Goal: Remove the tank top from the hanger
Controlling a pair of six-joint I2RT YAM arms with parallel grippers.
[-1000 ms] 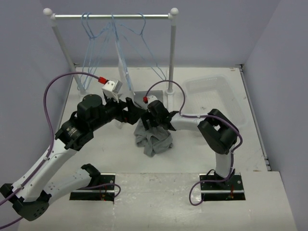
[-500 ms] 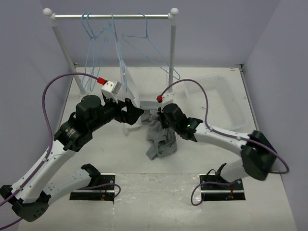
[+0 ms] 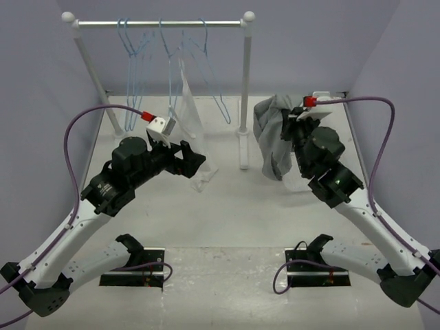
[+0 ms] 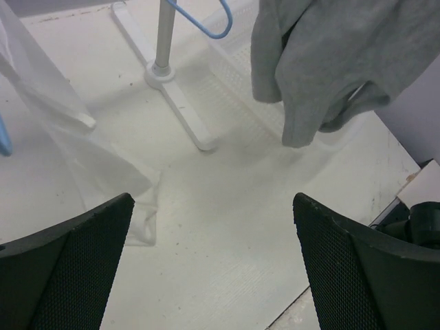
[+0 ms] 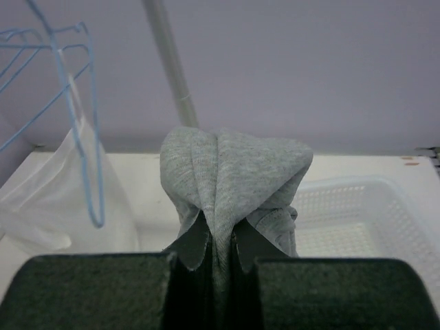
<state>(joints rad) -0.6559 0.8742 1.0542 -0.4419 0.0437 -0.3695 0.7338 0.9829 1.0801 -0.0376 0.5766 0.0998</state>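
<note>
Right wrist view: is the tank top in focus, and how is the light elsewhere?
Right wrist view: the tank top is sharp, knit visible; the right pincer below is dark. Left wrist view: even light, the white garment almost merges with the table. Top external view: diffuse, faint shadows.

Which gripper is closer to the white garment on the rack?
Left. The left gripper is open beside the white garment; the right gripper, shut on the tank top, is past the rack post.
</note>
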